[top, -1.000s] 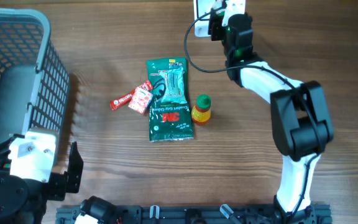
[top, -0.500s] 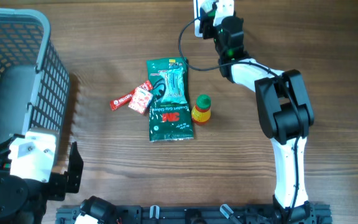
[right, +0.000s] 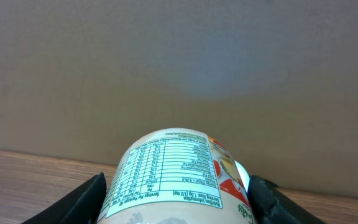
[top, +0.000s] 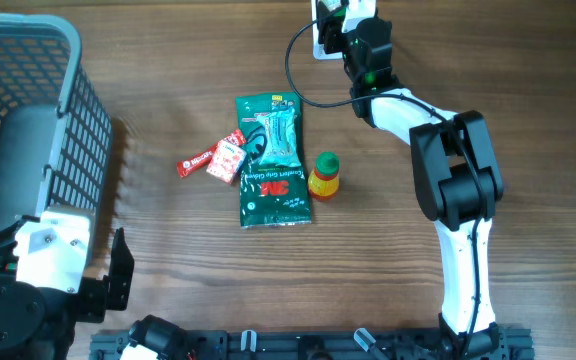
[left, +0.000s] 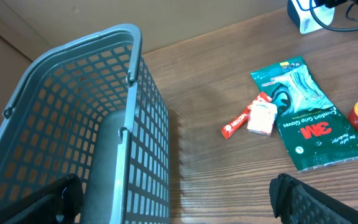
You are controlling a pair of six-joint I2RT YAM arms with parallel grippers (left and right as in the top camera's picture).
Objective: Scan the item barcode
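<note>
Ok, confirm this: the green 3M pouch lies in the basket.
Wrong. The pouch lies on the table, outside the basket. The overhead view shows it.

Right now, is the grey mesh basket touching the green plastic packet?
Apart. Overhead view shows bare wooden table between grey mesh basket and green plastic packet.

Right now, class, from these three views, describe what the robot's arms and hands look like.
The right arm has white tube links between bulky black housings, a black cable looping by its wrist and a green light. The left arm shows a white block on round black housings. The left hand and right hand have black fingers; the left's look gridded.
</note>
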